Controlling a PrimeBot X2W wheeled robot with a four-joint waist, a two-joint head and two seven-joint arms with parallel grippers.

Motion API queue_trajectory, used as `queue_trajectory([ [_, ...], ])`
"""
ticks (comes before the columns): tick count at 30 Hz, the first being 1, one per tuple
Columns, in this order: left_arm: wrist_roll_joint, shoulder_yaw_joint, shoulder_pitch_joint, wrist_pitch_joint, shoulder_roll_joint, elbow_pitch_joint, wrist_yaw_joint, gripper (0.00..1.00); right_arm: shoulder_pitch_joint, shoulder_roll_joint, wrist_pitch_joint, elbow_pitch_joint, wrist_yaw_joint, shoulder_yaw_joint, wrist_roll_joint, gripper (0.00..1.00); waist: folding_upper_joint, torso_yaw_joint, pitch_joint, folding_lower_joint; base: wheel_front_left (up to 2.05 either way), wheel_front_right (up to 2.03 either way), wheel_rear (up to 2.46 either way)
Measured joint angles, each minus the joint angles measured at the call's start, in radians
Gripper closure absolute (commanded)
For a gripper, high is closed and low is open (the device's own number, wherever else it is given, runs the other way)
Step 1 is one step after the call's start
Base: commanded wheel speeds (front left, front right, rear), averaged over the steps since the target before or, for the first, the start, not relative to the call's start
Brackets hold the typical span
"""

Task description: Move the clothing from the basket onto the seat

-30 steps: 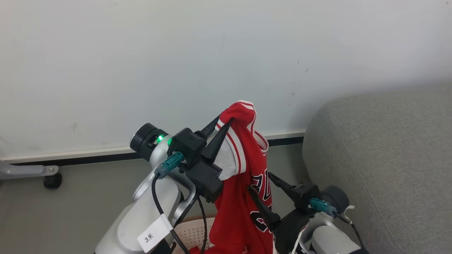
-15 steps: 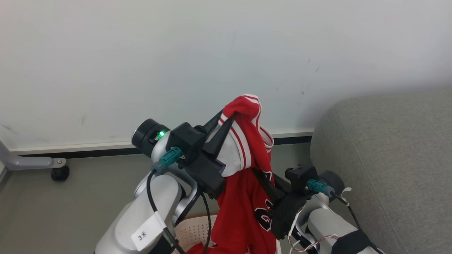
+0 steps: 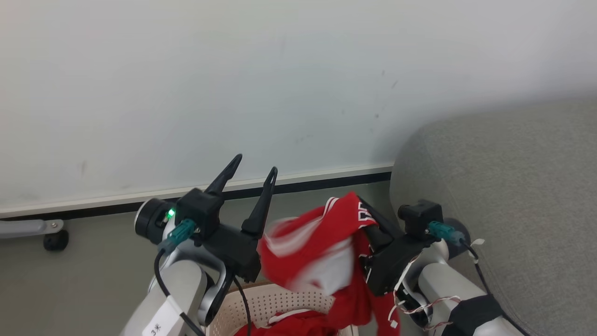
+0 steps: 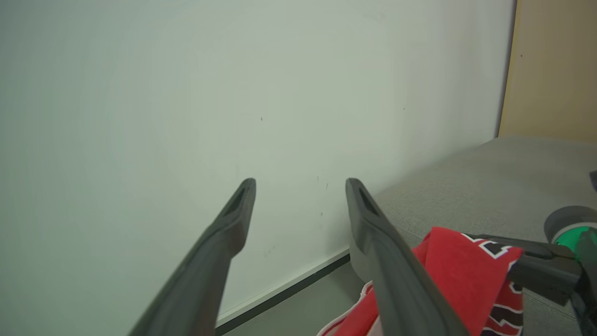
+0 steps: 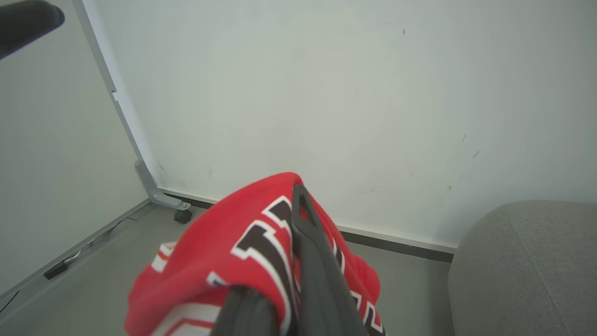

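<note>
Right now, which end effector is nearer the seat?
Right. The right end effector, shut on the clothing, is just left of the seat; the left end effector is open, farther left.

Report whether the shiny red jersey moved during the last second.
Yes, downward: the shiny red jersey topped the dark skirting strip before, now hangs below it.

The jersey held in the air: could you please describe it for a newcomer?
Left of the big grey seat, above the cream basket, the right pincer clamps a red jersey. Unlike the red garment lying in the basket, it hangs free and shows dark, white-edged lettering.
</note>
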Motion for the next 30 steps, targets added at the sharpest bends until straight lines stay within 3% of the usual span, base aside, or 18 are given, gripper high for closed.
queue_trajectory([
  [16, -0.039, -0.009, 0.201, -0.044, -0.003, 0.001, 0.005, 0.0, -0.014, -0.12, 0.0, -0.17, -0.037, -0.085, -0.039, 1.0, 0.0, -0.118, 0.001, 0.0, 0.0, 0.0, 0.0],
  [30, -0.04, -0.066, 0.301, -0.055, -0.026, -0.019, 0.004, 0.0, 0.012, -0.195, 0.0, -0.319, -0.037, -0.096, -0.077, 1.0, 0.0, -0.247, 0.008, -0.0001, 0.0, 0.0, 0.0],
])
